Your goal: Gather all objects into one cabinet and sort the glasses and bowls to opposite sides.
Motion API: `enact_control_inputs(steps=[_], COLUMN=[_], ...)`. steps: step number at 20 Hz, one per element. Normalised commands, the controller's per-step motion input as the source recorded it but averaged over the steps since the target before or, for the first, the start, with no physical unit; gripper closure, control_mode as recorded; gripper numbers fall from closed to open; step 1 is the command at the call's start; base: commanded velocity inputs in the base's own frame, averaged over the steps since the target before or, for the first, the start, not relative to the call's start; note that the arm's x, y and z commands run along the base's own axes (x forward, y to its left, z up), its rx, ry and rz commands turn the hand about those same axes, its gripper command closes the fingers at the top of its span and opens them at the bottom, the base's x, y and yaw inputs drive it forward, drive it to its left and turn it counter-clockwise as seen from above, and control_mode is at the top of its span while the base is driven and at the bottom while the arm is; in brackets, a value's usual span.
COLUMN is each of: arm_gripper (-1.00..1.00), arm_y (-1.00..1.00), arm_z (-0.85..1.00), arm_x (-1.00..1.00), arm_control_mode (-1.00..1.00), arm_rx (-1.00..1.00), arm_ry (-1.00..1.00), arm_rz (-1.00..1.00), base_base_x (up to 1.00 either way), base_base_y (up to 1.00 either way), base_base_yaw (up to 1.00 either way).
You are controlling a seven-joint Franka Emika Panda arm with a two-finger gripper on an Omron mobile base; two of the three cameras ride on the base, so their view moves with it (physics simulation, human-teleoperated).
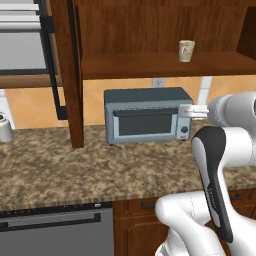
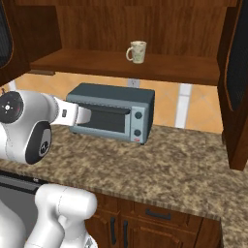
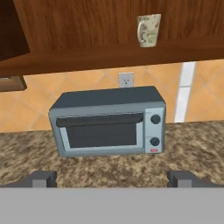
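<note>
A cream-white mug point(image 1: 186, 50) point(image 2: 137, 52) point(image 3: 148, 30), one of the glasses, stands upright on the shelf of the open dark brown cabinet point(image 1: 165, 65) point(image 2: 97, 60) point(image 3: 109, 57). Its handle points left in the right base and hand views. My gripper point(image 1: 186, 111) point(image 2: 87, 116) point(image 3: 112, 179) hovers over the counter in front of the toaster oven, well below the mug. It is open, with nothing between its fingertips point(image 3: 43, 178). The bowls are out of view.
A grey-blue toaster oven point(image 1: 147, 115) point(image 2: 114, 114) point(image 3: 109, 122) sits on the speckled stone counter point(image 1: 75, 165) point(image 2: 184, 164) under the shelf. The cabinet's open doors point(image 1: 70, 75) point(image 2: 237, 82) hang at either side. A wall outlet point(image 3: 126, 79) is behind the oven. A white pot point(image 1: 5, 127) stands far left.
</note>
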Motion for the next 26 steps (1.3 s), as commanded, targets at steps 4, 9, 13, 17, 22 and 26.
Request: enact_control_inputs(steps=[4, 9, 13, 17, 22, 26], arm_gripper=[-1.00, -1.00, -1.00, -1.00, -1.00, -1.00], arm_y=[0.00, 0.00, 0.00, 0.00, 0.00, -0.05], arm_z=[0.00, 0.00, 0.00, 0.31, 0.87, 0.95], arm_x=[0.00, 0.00, 0.00, -0.24, -0.50, -0.08], arm_control_mode=[1.00, 1.00, 1.00, -1.00, -1.00, -1.00], arm_rx=[0.00, 0.00, 0.00, -0.01, -0.06, -0.06], arm_ry=[0.00, 0.00, 0.00, -0.03, -0.14, -0.14], arm_rz=[0.00, 0.00, 0.00, 0.00, 0.00, 0.00], base_base_x=[0.00, 0.00, 0.00, -0.08, 0.00, 0.00], base_base_y=[0.00, 0.00, 0.00, 0.00, 0.00, 0.00], base_base_yaw=[0.00, 0.00, 0.00, 0.00, 0.00, 0.00])
